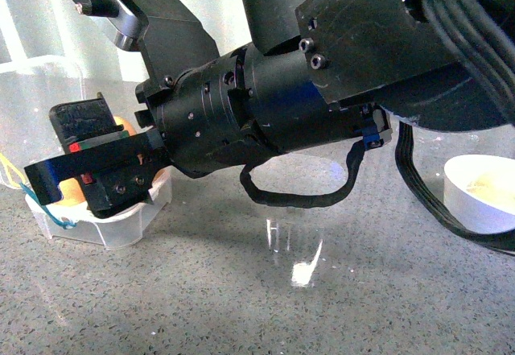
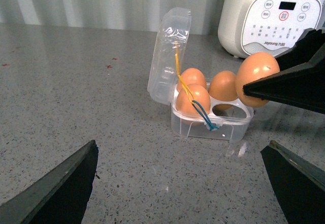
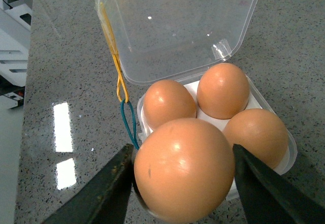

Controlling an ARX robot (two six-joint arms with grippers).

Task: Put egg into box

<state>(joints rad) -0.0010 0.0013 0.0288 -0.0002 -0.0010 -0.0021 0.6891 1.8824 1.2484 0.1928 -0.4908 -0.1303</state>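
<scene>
My right gripper [image 3: 183, 155] is shut on the egg [image 3: 183, 170], an orange-brown one, and holds it just above the near corner of the box [image 3: 287, 158]. The box is a clear plastic case with its domed lid [image 3: 177, 26] hinged open. Three more eggs sit in its cups, and the fourth cup [image 2: 223, 111] is bare. In the left wrist view the held egg [image 2: 257, 76] hangs at the box's [image 2: 210, 127] side, pinched by a black finger [image 2: 289, 89]. My left gripper [image 2: 182, 153] is open over bare counter, short of the box. In the front view the right gripper [image 1: 84, 162] covers the box [image 1: 113, 226].
A blue cord [image 3: 129, 122] tied to a yellow band [image 3: 114, 56] hangs from the lid's edge. A white rice cooker [image 2: 274, 16] stands behind the box. A round white bowl [image 1: 481, 194] sits at the right of the grey speckled counter [image 1: 241, 291].
</scene>
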